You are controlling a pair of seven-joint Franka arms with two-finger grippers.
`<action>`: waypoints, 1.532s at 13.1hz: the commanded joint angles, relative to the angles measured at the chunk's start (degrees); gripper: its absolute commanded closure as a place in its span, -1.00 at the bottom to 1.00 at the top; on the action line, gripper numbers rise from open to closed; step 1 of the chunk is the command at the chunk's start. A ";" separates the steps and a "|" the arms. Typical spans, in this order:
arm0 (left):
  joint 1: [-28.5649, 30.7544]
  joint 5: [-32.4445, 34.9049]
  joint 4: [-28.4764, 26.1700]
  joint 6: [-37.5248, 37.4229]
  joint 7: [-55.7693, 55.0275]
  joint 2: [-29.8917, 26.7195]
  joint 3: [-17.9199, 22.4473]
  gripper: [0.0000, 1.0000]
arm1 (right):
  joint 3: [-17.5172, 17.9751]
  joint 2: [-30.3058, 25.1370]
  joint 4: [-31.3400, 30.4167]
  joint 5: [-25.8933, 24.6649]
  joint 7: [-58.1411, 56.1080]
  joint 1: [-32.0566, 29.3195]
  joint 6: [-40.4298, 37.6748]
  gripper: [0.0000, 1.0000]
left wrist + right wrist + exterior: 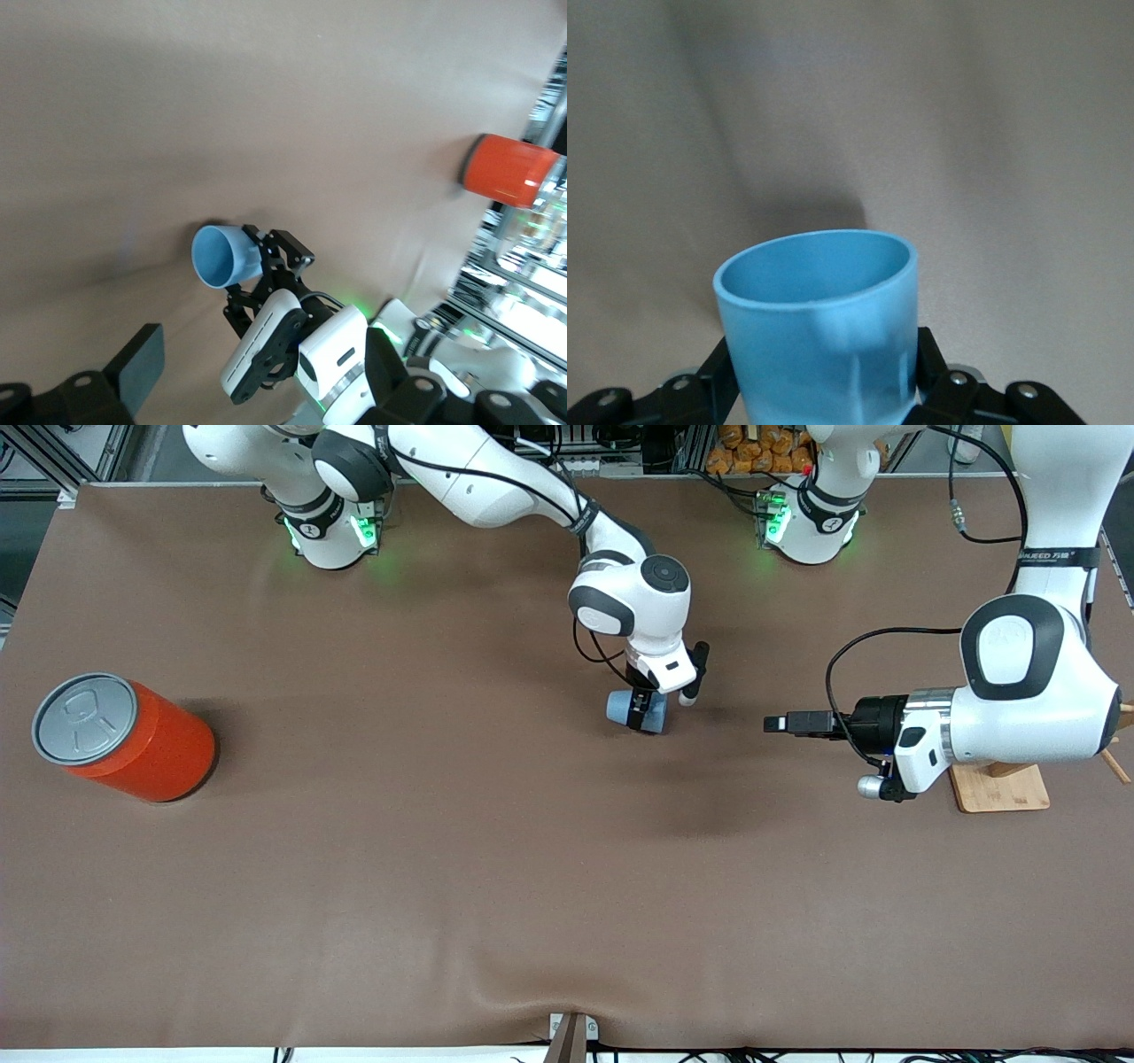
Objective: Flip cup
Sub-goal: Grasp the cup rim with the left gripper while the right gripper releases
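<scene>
The light-blue cup [618, 707] is in the middle of the brown table, turned on its side. My right gripper [640, 713] comes down from above and is shut on its wall. I cannot tell whether the cup touches the cloth. In the right wrist view the cup [824, 328] fills the space between the black fingers [719, 372], with its open rim pointing away from the wrist. The left wrist view shows the cup [221, 257] with its mouth facing that camera, in the right gripper [266, 266]. My left gripper [776, 724] hovers tilted and open, toward the left arm's end of the table.
A big orange can with a grey lid [133, 735] stands toward the right arm's end of the table; it also shows as the orange can [505, 170] in the left wrist view. A small wooden stand [1001, 788] sits under the left arm's wrist.
</scene>
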 commanded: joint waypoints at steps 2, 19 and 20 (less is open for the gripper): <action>2.44 -7.95 -6.38 2.03 10.20 0.24 -0.48 -1.00 | -0.08 1.08 2.50 -1.95 0.92 -0.07 -1.22 0.28; -0.97 -39.68 -19.22 11.26 44.67 11.14 -0.48 -1.00 | -0.34 -23.96 -5.06 4.02 0.92 -11.65 -19.76 -1.00; -2.20 -41.26 -19.57 13.18 45.90 11.23 -0.48 -1.00 | -0.34 -25.63 -4.97 4.11 0.92 -15.33 -20.55 -1.00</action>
